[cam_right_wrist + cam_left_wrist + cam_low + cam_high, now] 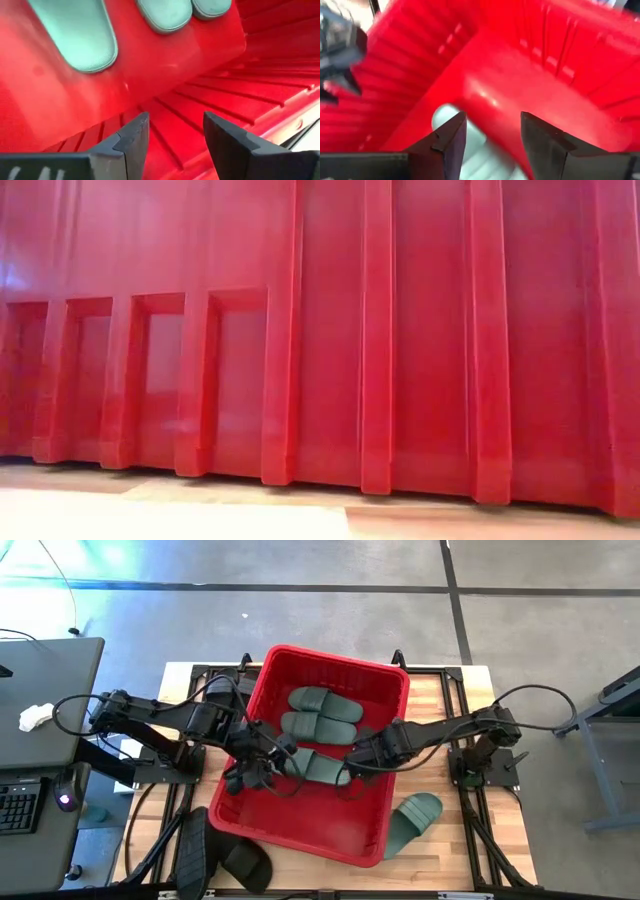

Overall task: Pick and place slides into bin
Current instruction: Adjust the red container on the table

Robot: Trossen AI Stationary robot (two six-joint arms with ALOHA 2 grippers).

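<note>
The red bin stands slightly turned in the middle of the table. Three dark green slides lie flat on its floor, side by side. My left gripper hangs open inside the bin near its left wall, with nothing between its fingers. In the left wrist view my left gripper shows a pale slide end on the floor beyond the fingers. My right gripper is open over the bin's right half. In its wrist view, my right gripper is empty, and the slide ends lie farther off.
One green slide lies on the table right of the bin. Two black slides lie at the front left. A dark desk with a keyboard stands left of the table. The bin's ribbed outer wall fills the low view.
</note>
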